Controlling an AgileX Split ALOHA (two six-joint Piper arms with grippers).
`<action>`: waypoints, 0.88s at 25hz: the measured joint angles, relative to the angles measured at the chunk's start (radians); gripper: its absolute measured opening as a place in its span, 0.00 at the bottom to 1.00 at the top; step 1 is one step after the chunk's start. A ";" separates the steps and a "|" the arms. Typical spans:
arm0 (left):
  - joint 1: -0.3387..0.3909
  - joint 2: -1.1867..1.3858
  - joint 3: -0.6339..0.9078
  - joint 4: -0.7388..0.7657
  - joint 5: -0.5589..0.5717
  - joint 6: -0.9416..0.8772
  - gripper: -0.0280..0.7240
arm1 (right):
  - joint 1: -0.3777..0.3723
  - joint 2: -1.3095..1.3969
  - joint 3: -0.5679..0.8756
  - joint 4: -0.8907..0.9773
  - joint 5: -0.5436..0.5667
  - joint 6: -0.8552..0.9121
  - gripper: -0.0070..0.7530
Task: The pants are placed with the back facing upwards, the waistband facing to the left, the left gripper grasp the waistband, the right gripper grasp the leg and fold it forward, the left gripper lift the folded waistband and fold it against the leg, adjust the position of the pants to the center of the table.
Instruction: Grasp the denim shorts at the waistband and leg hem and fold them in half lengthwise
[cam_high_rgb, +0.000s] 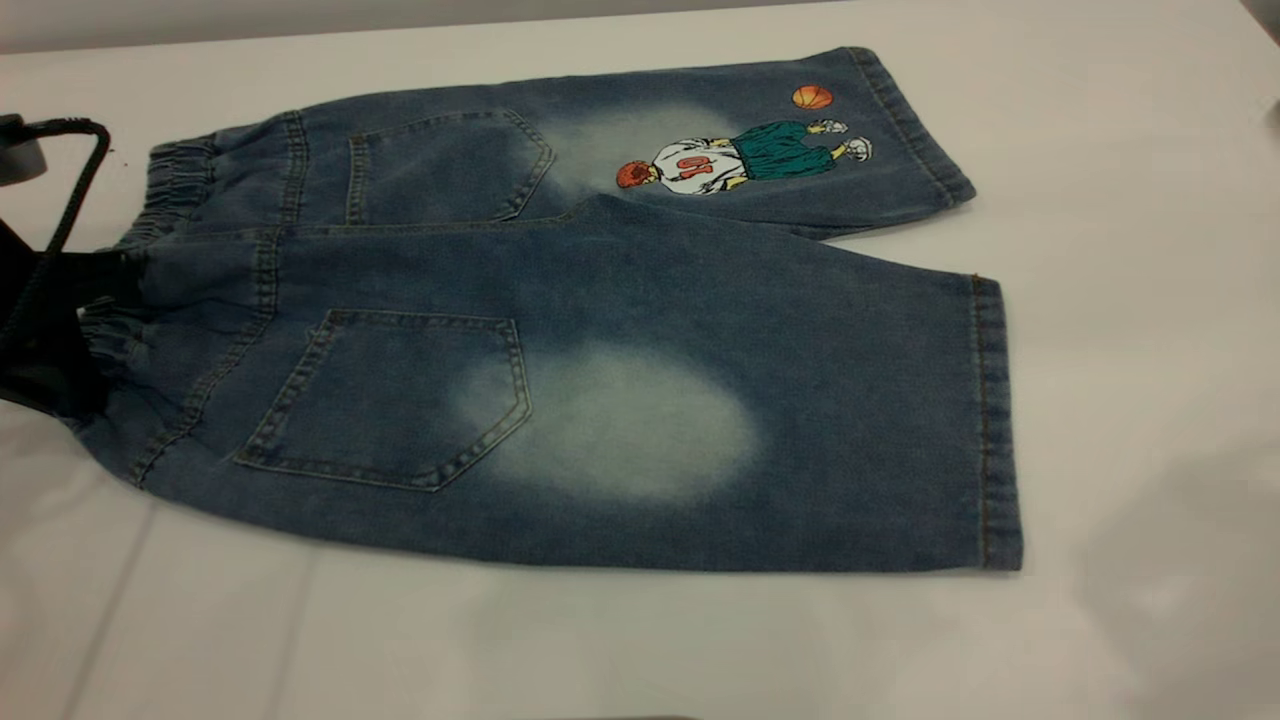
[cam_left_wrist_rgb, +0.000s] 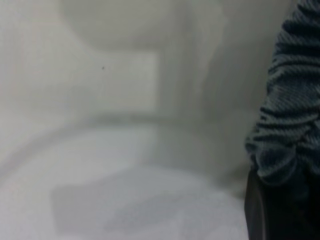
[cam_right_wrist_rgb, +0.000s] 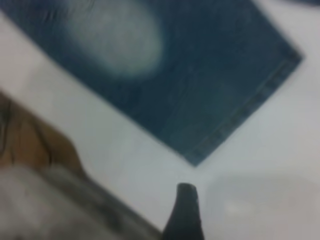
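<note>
The pants (cam_high_rgb: 640, 330) lie flat on the table (cam_high_rgb: 1120, 300), back up, with both patch pockets showing. The gathered waistband (cam_high_rgb: 175, 185) is at the left. The leg (cam_high_rgb: 800, 440) with the pale oval lies nearest the camera, and the leg with the cartoon print (cam_high_rgb: 740, 155) lies behind it. My left gripper (cam_high_rgb: 60, 340) is at the table's left edge, shut on the waistband (cam_left_wrist_rgb: 290, 115); a dark finger (cam_left_wrist_rgb: 255, 210) shows against the ruched cloth. My right gripper (cam_right_wrist_rgb: 225, 220) hovers open over bare table just off the leg's hem corner (cam_right_wrist_rgb: 196, 159); only one finger (cam_right_wrist_rgb: 186, 212) shows.
A black cable (cam_high_rgb: 75, 180) loops up from the left arm beside a grey part (cam_high_rgb: 15, 150). A soft shadow (cam_high_rgb: 1160, 590) falls on the table at the front right. The right wrist view shows the table's edge and brown floor (cam_right_wrist_rgb: 30, 145) beyond it.
</note>
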 joint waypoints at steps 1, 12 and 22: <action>0.000 0.002 -0.010 0.001 0.013 0.001 0.13 | 0.032 0.047 -0.001 -0.002 -0.003 -0.006 0.73; 0.000 0.015 -0.070 0.013 0.114 0.013 0.13 | 0.298 0.484 -0.006 -0.012 -0.262 -0.004 0.73; 0.000 0.022 -0.108 0.013 0.151 0.014 0.13 | 0.306 0.738 -0.014 -0.037 -0.497 -0.003 0.73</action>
